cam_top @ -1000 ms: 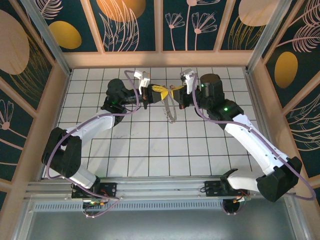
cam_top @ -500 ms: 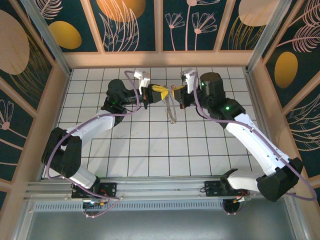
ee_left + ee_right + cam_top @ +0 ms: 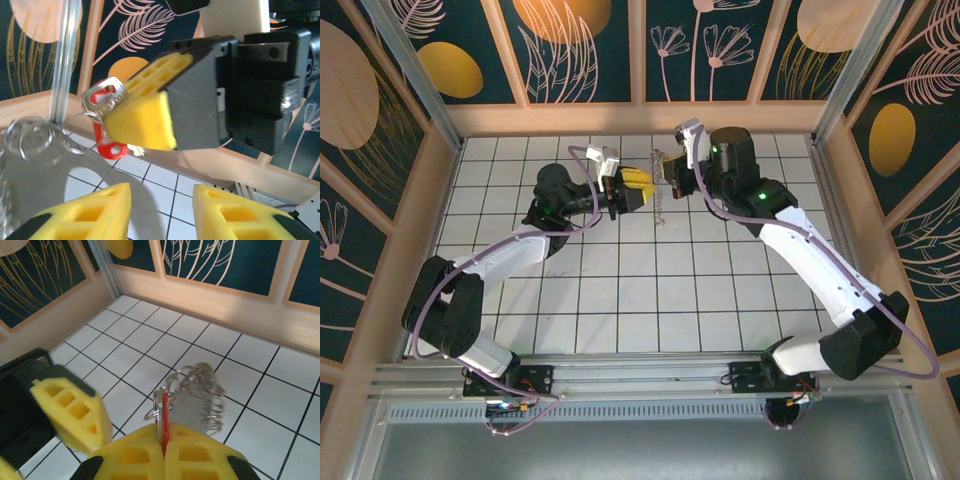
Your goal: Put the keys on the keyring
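Here the right gripper point(image 3: 164, 437) pinches the red key point(image 3: 165, 407), keyring point(image 3: 202, 382) dangling, while the left gripper point(image 3: 161, 210) stands parted.

In the right wrist view the key point(image 3: 164, 412) is seen edge-on as a thin red strip. Its lower part is hidden between the pads point(image 3: 200, 452) of the right gripper point(image 3: 164, 436), which are cut off by the bottom edge. In the left wrist view the keyring point(image 3: 30, 142) is blurred, and the fingers point(image 3: 85, 217) of the left gripper point(image 3: 161, 200) are cut off below. From above, the key is too small to be made out.
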Robot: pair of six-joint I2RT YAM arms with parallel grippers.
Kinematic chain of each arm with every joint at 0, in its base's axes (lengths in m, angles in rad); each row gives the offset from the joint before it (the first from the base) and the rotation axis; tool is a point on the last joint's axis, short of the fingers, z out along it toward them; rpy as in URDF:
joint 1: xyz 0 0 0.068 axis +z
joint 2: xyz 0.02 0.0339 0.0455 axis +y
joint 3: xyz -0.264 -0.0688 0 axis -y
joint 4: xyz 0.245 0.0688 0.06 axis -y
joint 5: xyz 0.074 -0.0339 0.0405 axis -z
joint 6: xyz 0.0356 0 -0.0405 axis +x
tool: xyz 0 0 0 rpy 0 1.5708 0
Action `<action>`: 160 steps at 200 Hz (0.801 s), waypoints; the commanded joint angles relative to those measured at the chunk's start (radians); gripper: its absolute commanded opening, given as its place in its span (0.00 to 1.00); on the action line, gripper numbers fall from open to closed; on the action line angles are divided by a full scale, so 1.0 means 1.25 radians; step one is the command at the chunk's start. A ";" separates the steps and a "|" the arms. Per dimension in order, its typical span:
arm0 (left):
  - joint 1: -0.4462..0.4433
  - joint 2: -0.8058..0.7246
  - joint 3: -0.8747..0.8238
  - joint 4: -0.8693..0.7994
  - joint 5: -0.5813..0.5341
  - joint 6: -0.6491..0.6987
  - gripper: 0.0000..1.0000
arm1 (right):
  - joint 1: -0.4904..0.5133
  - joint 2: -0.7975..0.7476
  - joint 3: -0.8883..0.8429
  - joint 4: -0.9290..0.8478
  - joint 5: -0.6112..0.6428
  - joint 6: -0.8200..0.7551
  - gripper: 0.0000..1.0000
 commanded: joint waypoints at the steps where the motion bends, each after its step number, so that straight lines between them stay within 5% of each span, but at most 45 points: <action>1: 0.008 -0.044 -0.032 0.037 -0.047 -0.007 0.39 | -0.008 0.043 0.042 0.058 -0.013 -0.012 0.00; 107: 0.031 -0.142 -0.117 -0.003 -0.188 -0.027 0.44 | -0.097 0.417 0.286 0.102 -0.105 0.023 0.00; 160: 0.032 -0.173 -0.142 -0.028 -0.251 -0.038 0.47 | -0.092 0.406 0.069 0.231 -0.114 0.137 0.00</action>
